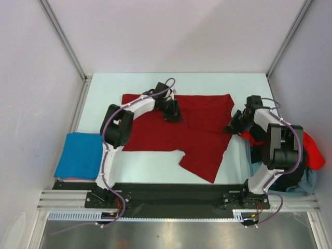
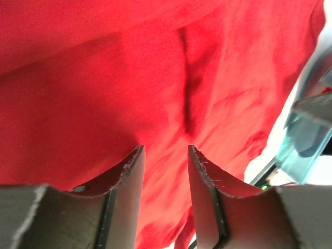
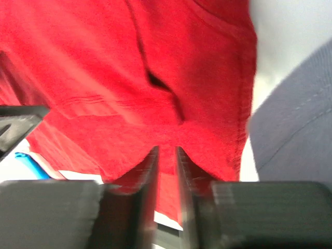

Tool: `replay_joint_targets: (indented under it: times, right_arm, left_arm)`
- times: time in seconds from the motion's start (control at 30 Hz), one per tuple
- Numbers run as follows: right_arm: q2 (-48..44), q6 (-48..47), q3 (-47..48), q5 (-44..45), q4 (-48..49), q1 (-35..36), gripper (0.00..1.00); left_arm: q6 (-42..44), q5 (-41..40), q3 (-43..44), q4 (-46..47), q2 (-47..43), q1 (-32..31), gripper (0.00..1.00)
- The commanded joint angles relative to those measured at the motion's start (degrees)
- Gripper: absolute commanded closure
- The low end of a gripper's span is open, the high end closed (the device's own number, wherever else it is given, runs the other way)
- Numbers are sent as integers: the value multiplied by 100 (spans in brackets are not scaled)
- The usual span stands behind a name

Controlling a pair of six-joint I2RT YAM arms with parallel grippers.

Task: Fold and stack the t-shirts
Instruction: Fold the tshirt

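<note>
The dark red t-shirt (image 1: 176, 132) lies spread across the bench (image 1: 155, 162) centre. The left end effector (image 2: 165, 150), moderately parted, sits over the shirt toward 12 o'clock. The right end effector (image 3: 166, 150), narrowly parted, is at its 3 o'clock edge.

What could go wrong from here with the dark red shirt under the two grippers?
1. The left gripper hangs close over the dark red t-shirt with its jaws apart; as it pulls away, a finger might catch cloth and rumple it.
2. The shirt's lower right part lies skewed, so the next fold may come out lopsided.
3. The right gripper sits at the shirt's edge beside the pile of unfolded shirts; that arm could drag one over.
</note>
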Motion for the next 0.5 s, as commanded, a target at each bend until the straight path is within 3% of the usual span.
replay_joint_targets:
  times: [0.0,0.1,0.17,0.4,0.47]
  right_arm:
    - [-279,-600,867,195,-406,22,70]
    - [-86,-944,1325,335,-231,5,54]
    - [464,-953,1966,214,-161,-65,50]
    - [2216,-1005,4067,291,-143,-101,33]
    - [2558,-1084,4724,397,-309,-101,32]
  left_arm:
    - [1107,-193,-98,-564,-1123,392,55]
    - [1319,-255,-406,-574,-1572,936,55]
    - [1302,-229,-468,-513,-1634,1409,54]
    - [1003,43,136,-477,-932,2510,54]
    - [792,131,304,-442,-589,2721,55]
